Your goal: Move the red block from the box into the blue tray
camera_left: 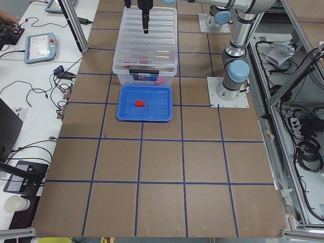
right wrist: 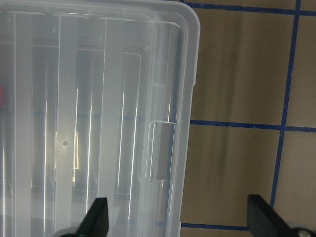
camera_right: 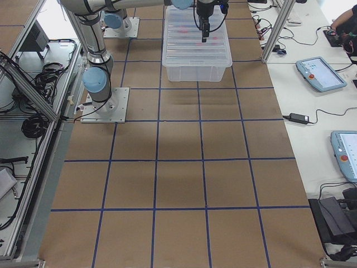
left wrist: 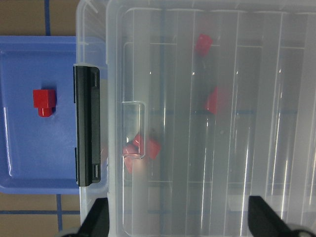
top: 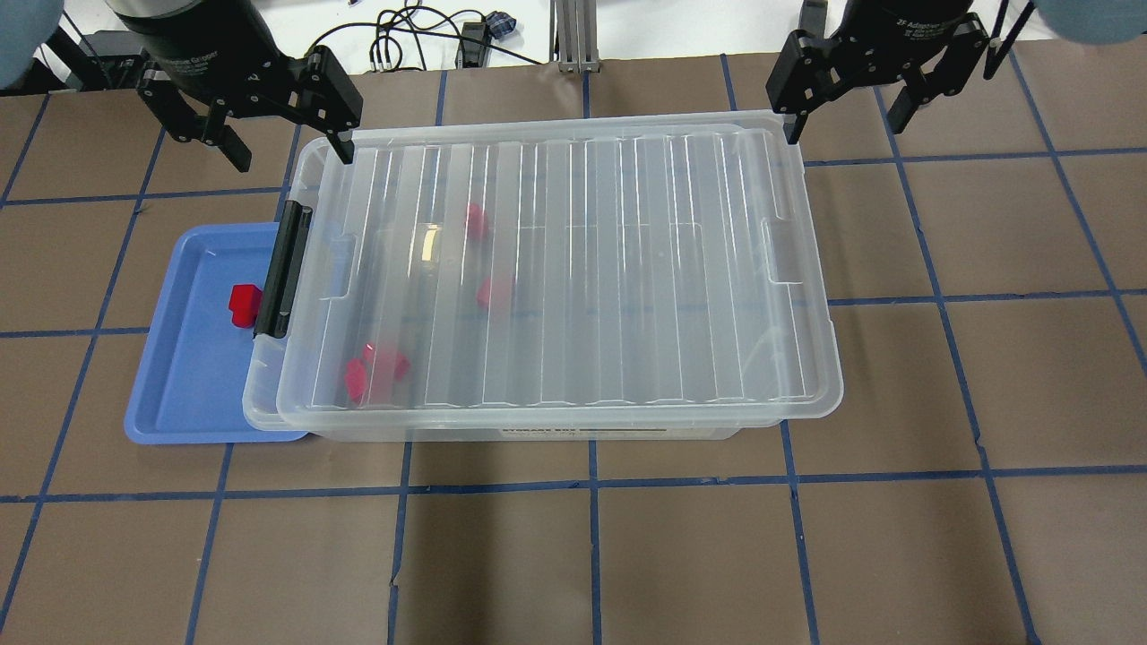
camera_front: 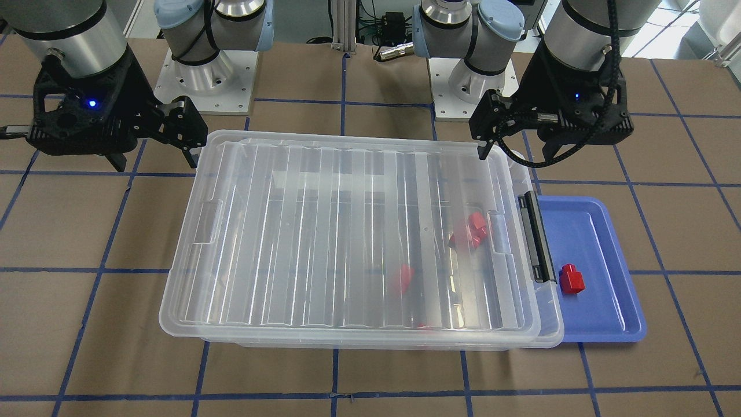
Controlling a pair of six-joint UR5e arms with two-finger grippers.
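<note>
Now stubbed red block point(camera_front: 572, 279) in blue tray point(camera_front: 599, 243); L gripper point(top: 291, 154), R gripper point(top: 842, 127) seemingly agape.

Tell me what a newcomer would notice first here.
The large clear box dominates the middle of the scene, with several red blocks showing blurred through its ribbed lid. One bright red block lies in the blue tray beside the box's latched end, on the robot's left. The left gripper and right gripper hang open near the box's two corners on the robot's side.
</note>
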